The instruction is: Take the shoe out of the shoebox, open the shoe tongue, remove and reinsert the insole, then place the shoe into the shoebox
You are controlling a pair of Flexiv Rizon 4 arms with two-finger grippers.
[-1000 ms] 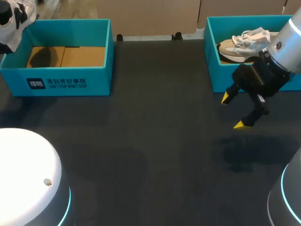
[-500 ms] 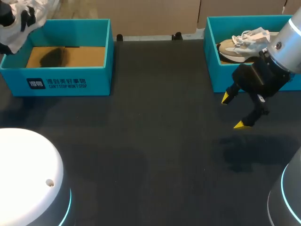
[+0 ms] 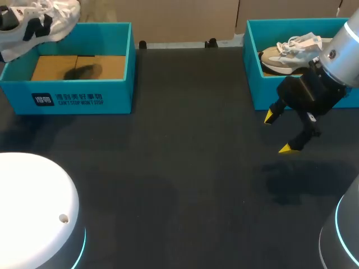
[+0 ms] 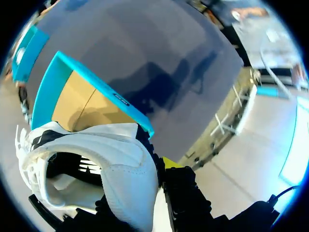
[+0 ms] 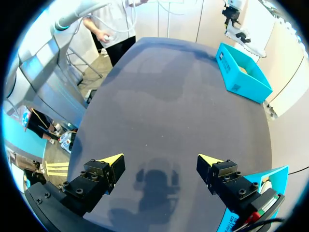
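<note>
A dark table [image 3: 185, 140] bears a second teal box [image 3: 251, 67] holding a beige sneaker [image 3: 280, 56].

Robotics lab bench, dark matte table [image 3: 185, 168], left arm [image 3: 33, 207], right arm [image 3: 345, 50], teal shoeboxes [image 3: 84, 98]

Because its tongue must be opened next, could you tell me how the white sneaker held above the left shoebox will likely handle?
The white sneaker holds its shape in the air without drooping, so the sole is probably fairly stiff. Its padded upper looks soft and would likely give under a squeeze. Carried at one end alone, it seems light.
</note>
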